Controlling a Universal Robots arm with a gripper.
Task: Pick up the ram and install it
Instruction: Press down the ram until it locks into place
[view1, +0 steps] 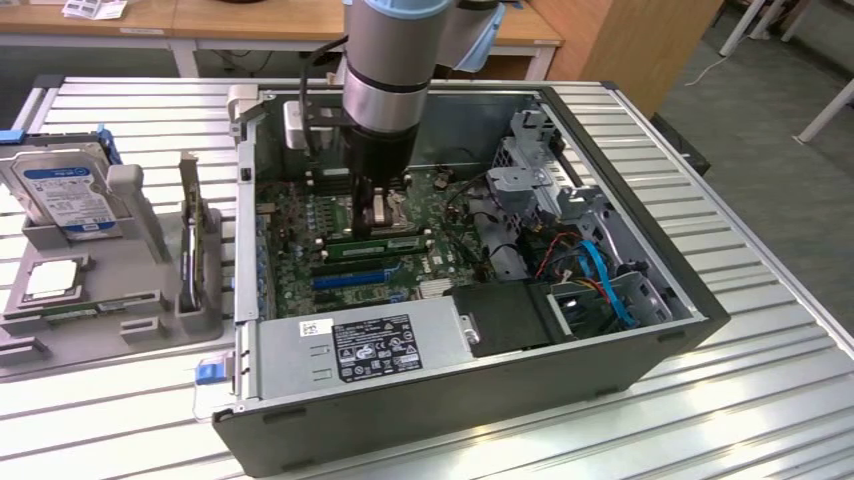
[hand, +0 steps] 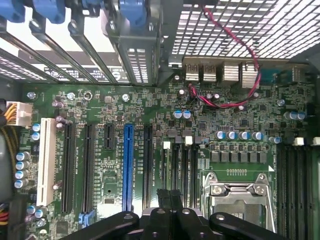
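In the exterior view my gripper (view1: 383, 222) reaches down into the open computer case (view1: 641, 350), low over the motherboard (view1: 300, 250). Right at its tip a long, thin green stick, the ram (view1: 378, 241), lies along the black memory slots beside the CPU socket (view1: 390, 208). In the wrist view the two black fingers (hand: 164, 202) are pressed together, so the gripper (hand: 170, 200) is shut with nothing visible between them. They hang over the memory slots (hand: 186, 167), between the blue expansion slot (hand: 128, 165) and the CPU socket (hand: 235, 192). The fingers hide the slots' near ends.
A power supply (view1: 367, 345) fills the case's near corner, with drive cages (view1: 534, 190) and blue and red cables (view1: 601, 275) on the exterior view's right. Left of the case, a grey fixture (view1: 120, 330) holds a hard drive (view1: 60, 190), a silver chip (view1: 51, 280) and an upright card (view1: 198, 250).
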